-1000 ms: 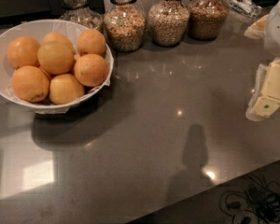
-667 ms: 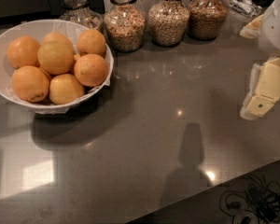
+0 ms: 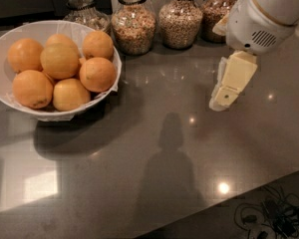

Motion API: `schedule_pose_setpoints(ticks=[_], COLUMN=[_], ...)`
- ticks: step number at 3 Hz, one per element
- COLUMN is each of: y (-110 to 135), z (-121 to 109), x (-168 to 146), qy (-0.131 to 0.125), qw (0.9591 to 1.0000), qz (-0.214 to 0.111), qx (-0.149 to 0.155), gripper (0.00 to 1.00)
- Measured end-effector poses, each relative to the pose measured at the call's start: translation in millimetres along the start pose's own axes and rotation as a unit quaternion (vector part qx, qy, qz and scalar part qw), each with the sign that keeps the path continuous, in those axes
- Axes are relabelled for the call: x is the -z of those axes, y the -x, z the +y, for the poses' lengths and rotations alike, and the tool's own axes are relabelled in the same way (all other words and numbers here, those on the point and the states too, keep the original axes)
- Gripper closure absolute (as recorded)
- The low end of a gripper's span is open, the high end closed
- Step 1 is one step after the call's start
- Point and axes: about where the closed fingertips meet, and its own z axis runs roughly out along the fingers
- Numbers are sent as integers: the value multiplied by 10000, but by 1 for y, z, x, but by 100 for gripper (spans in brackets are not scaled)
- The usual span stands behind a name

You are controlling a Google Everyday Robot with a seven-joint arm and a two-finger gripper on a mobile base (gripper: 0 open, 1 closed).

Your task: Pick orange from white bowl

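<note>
The white bowl (image 3: pixel 35 29) sits at the left of the dark counter with several oranges in it. The orange (image 3: pixel 59 60), large, round and paler yellow, lies on top near the bowl's middle. Deeper-orange ones lie around it, and a slightly oval pale one (image 3: pixel 71 94) lies at the front. My gripper (image 3: pixel 225 89) hangs from the white arm (image 3: pixel 261 14) at the right, above the counter. It is well to the right of the bowl and holds nothing that I can see.
Several glass jars of grains and nuts (image 3: pixel 134 20) stand along the back edge, behind the bowl and gripper. The counter's front edge runs diagonally at the lower right, with cables (image 3: pixel 269 215) on the floor beyond it.
My gripper has moved left across the counter toward the bowl, and more of the arm has come into view. The bowl and oranges have not moved.
</note>
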Motion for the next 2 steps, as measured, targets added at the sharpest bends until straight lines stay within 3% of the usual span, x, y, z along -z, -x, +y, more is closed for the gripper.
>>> schedule_pose_setpoints(ticks=[1,2], y=[46,82], z=[-6,2], x=[-6,-8], qy=[26,99], qw=[9987,9951], qz=[-395,-719], qx=[315,668], gripper=[0,0])
